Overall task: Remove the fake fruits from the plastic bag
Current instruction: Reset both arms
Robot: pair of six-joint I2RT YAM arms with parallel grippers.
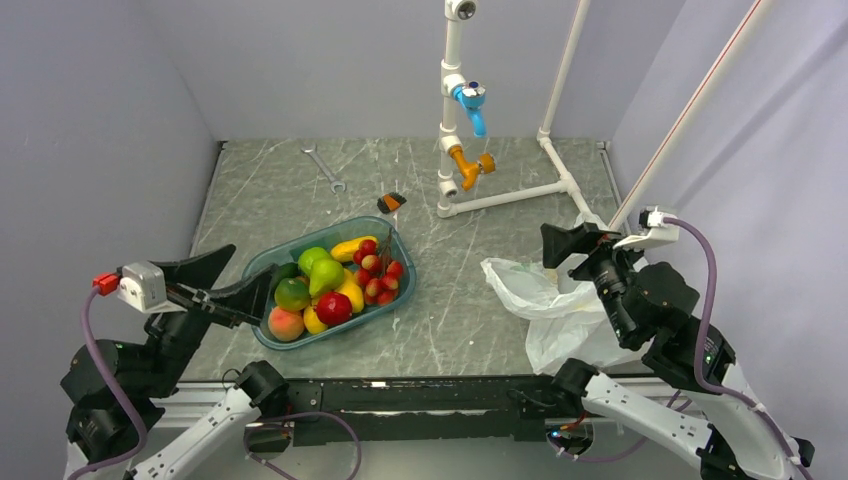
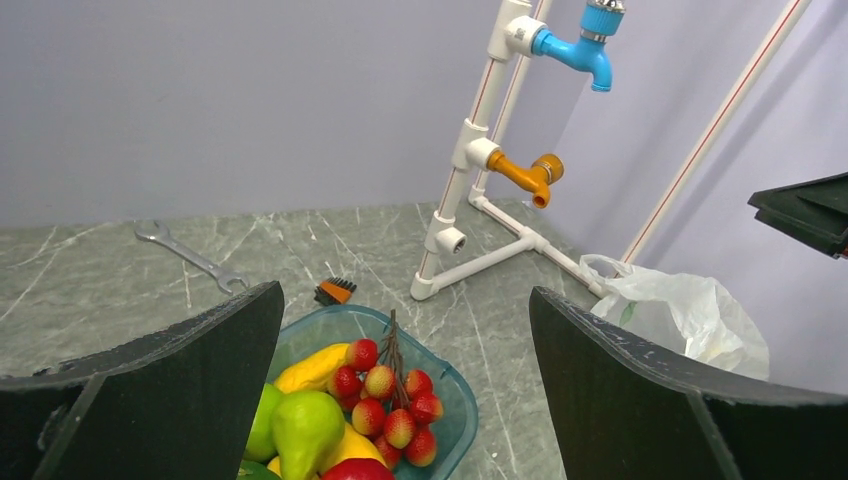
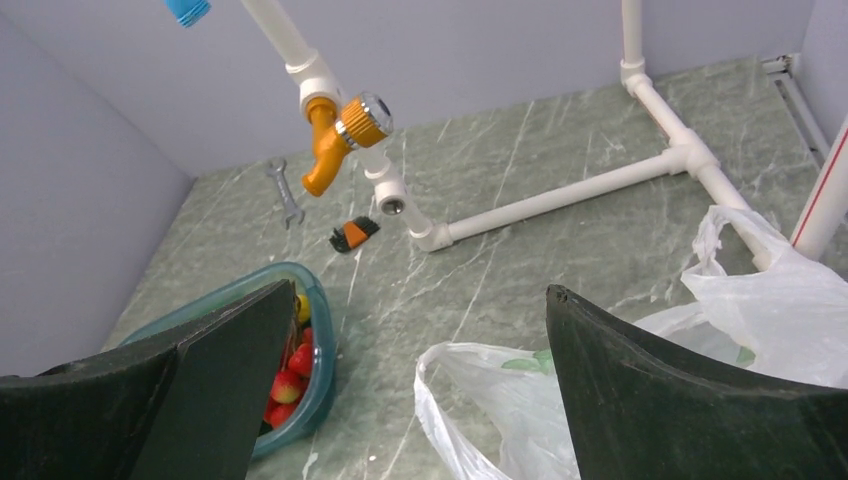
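Observation:
The fake fruits lie piled in the teal tray (image 1: 400,243): a berry cluster (image 1: 378,272), a red apple (image 1: 334,307), a green pear (image 1: 325,278) and a green-orange round fruit (image 1: 292,294). The berries (image 2: 392,400) and pear (image 2: 305,430) also show in the left wrist view. The white plastic bag (image 1: 548,300) lies crumpled at the right, its mouth facing left. Something green shows faintly through it (image 3: 525,363); I cannot tell what. My left gripper (image 1: 250,265) is open and empty above the tray's near-left end. My right gripper (image 1: 548,245) is open and empty above the bag (image 3: 520,410).
Yellow mango-like fruits (image 1: 352,247), a peach (image 1: 285,324) and a dark avocado share the tray. A wrench (image 1: 325,168) and a small orange-black brush (image 1: 391,203) lie behind it. A white pipe frame (image 1: 505,197) with blue (image 1: 470,100) and orange taps (image 1: 468,165) stands at the back right.

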